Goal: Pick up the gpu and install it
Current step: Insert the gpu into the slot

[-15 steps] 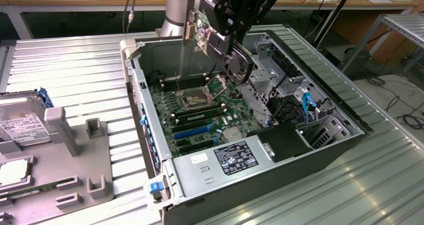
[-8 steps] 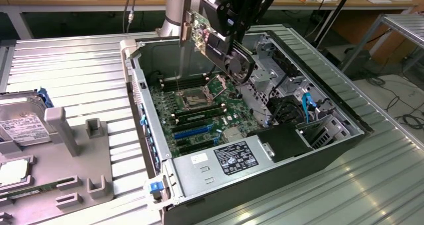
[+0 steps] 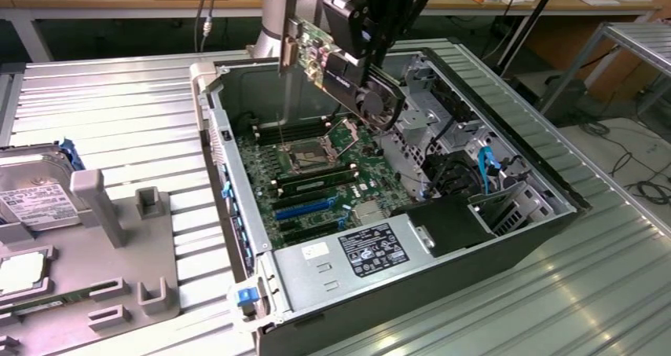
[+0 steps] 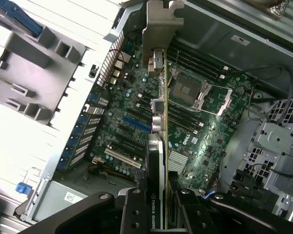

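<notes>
The gpu point(image 3: 333, 67), a green card with a black cooler, a round fan and a silver end bracket, hangs tilted above the open computer case point(image 3: 222, 128). My gripper point(image 3: 369, 45) is shut on its upper edge. In the wrist view the gpu point(image 4: 157, 141) shows edge-on, its bracket pointing away from me, clamped between my gripper point(image 4: 158, 212) and its black fingers point(image 4: 132, 214). Below the card lies the motherboard point(image 4: 195, 141) with its blue slot point(image 4: 136, 124). The card floats clear of the board, touching nothing.
A CPU socket point(image 3: 313, 158), memory sticks point(image 3: 304, 185) and a labelled power supply point(image 3: 362, 254) sit inside the case. Drive cages and cables point(image 3: 461, 152) fill its right side in the exterior view. A hard drive point(image 3: 37, 195) and grey fixtures point(image 3: 105, 214) lie on the ribbed table at that view's left.
</notes>
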